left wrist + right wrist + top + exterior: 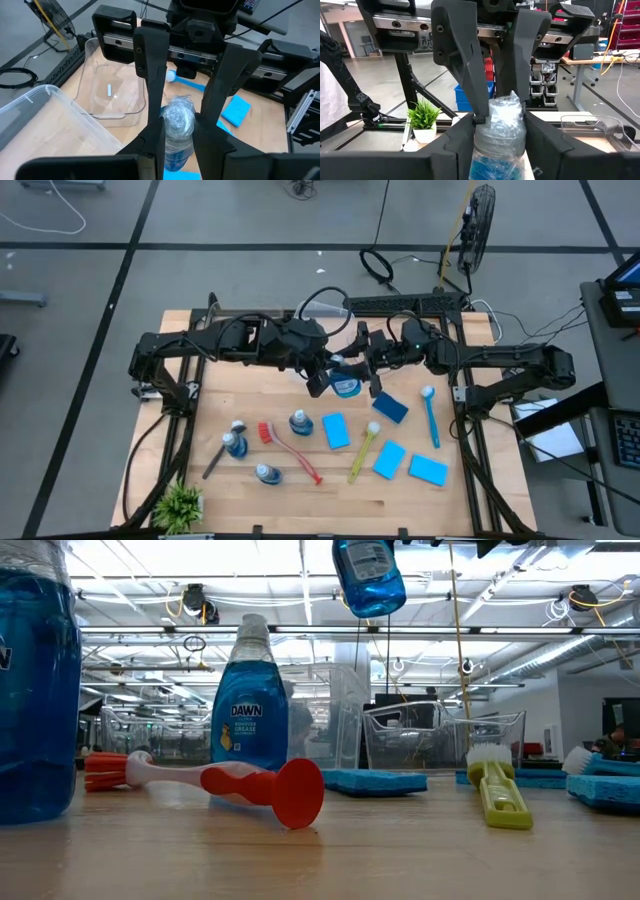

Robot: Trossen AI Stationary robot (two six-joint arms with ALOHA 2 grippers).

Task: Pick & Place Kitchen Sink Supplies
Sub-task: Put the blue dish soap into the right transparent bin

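A small clear bottle of blue liquid (346,386) hangs high over the table's far middle, and its lower body shows at the top of the low view (368,578). My left gripper (322,376) comes from the table's left and my right gripper (372,372) from the right. The left is shut on the bottle's upper end and the right is still closing there, facing each other. Three more bottles (301,423) (235,443) (267,474) stand on their bases on the table. Several blue sponges (336,430) and brushes (290,450) lie flat there. My left gripper pinches the bottle's neck, just under the clear wrapped cap (178,116), between its two fingers. The fingers slant down from the table's left. The bottle hangs below them, clear of the table. My right gripper has its two fingers at opposite sides of the wrapped cap (500,131). They come about level from the table's right, facing the left fingers. The body below shows at the bottom of the right wrist view.
Two clear plastic bins (116,85) (47,131) stand at the table's far side under the arms. A small green plant (180,505) sits at the near left corner. Yellow (362,450), blue (431,416) and grey (215,459) brushes lie among the sponges.
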